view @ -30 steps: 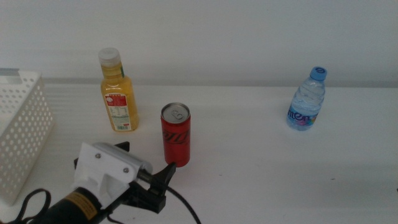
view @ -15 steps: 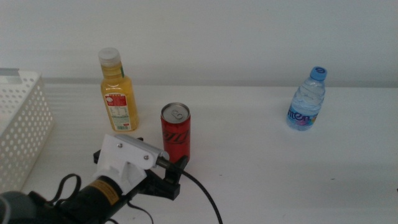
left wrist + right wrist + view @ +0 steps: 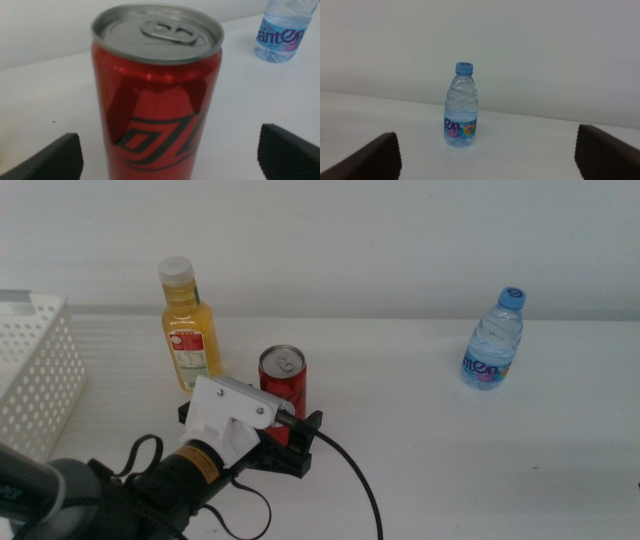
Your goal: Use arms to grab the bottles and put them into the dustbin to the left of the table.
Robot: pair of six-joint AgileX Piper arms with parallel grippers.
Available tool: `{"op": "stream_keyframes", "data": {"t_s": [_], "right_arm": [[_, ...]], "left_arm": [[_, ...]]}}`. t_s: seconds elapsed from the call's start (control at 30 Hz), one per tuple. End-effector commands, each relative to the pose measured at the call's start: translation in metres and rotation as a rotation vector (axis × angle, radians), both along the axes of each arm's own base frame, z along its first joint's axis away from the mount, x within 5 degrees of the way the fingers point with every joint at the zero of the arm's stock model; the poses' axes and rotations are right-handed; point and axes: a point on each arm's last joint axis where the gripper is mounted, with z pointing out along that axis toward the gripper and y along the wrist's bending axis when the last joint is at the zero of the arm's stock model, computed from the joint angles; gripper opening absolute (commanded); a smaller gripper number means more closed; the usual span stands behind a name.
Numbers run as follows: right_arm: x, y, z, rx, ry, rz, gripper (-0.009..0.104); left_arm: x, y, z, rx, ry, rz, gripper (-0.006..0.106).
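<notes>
Left gripper [image 3: 293, 442], jaws spread wide with one dark tip on each side, reaches in from the near left edge of the table [image 3: 420, 440] and brackets the middle of the upright red can [image 3: 284, 388], which fills its wrist view between the tips without visible contact. Over the last second this arm has pushed forward from short of the can until its jaws flank it, while the juice bottle [image 3: 190, 327], dustbin [image 3: 35, 395] and water bottle [image 3: 495, 340] have stayed put. Right gripper [image 3: 487, 157], out of the middle view, waits with jaws apart facing the water bottle.
</notes>
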Motion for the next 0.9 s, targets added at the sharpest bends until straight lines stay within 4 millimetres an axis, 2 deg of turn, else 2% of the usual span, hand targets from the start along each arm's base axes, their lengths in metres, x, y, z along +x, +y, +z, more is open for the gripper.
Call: {"op": "stream_keyframes", "data": {"t_s": [0.0,0.87], "right_arm": [[-0.001,-0.001,-0.012,-0.013,-0.004,-0.008,0.093],[-0.001,-0.001,-0.012,-0.013,-0.004,-0.008,0.093]], "left_arm": [[0.002,-0.005,0.000,-0.006,0.012,-0.010,0.094],[0.033,-0.025,-0.015,-0.022,0.017,-0.015,0.094]]}}
